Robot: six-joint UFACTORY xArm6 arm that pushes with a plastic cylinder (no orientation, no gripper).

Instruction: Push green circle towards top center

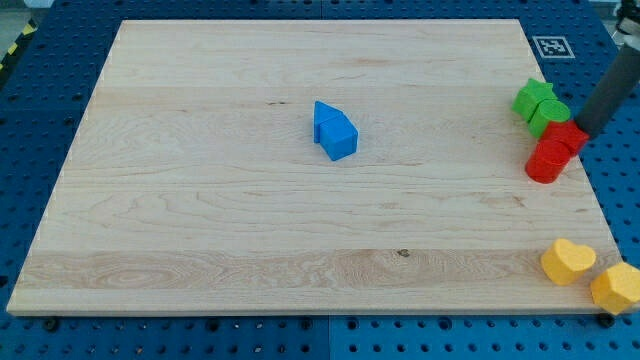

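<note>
The green circle (549,116) lies near the board's right edge, touching a green star (532,96) on its upper left. My tip (584,129) is just to the right of the green circle, at the top of a red block (570,136). The dark rod slants up to the view's right edge. A red cylinder (546,161) touches that red block on its lower left, right below the green circle.
Two blue blocks (334,131) sit together near the board's middle. A yellow heart (567,261) and another yellow block (616,288) lie at the bottom right corner, the latter over the board's edge. A marker tag (552,46) lies past the top right corner.
</note>
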